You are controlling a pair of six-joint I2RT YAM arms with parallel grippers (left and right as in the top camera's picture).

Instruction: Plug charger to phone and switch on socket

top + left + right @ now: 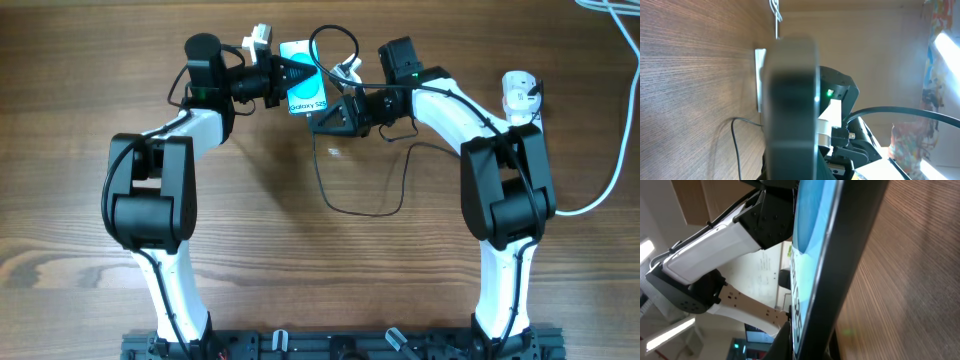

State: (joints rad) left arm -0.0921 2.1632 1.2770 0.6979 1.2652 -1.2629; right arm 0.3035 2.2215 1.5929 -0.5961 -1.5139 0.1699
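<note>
The phone (pixel 305 92), turquoise screen up, is lifted at the back of the table between both arms. My left gripper (pixel 285 78) is shut on its left side. My right gripper (pixel 330 106) is shut on the charger's plug at the phone's bottom edge. The left wrist view shows the phone (pixel 790 100) edge-on as a dark blurred slab running into the jaws. The right wrist view shows its screen (pixel 812 240) edge-on with dark text near the jaws. The charger (pixel 360 205), a thin black cable, loops on the table below the phone. Its plug tip is hidden. The socket (pixel 519 95) lies at the right, behind my right arm.
A thick white cord (pixel 612 180) runs from the socket's side toward the far right corner. A small white camera mount sits on my left gripper. The black cable (pixel 735 145) trails across the wood under the phone.
</note>
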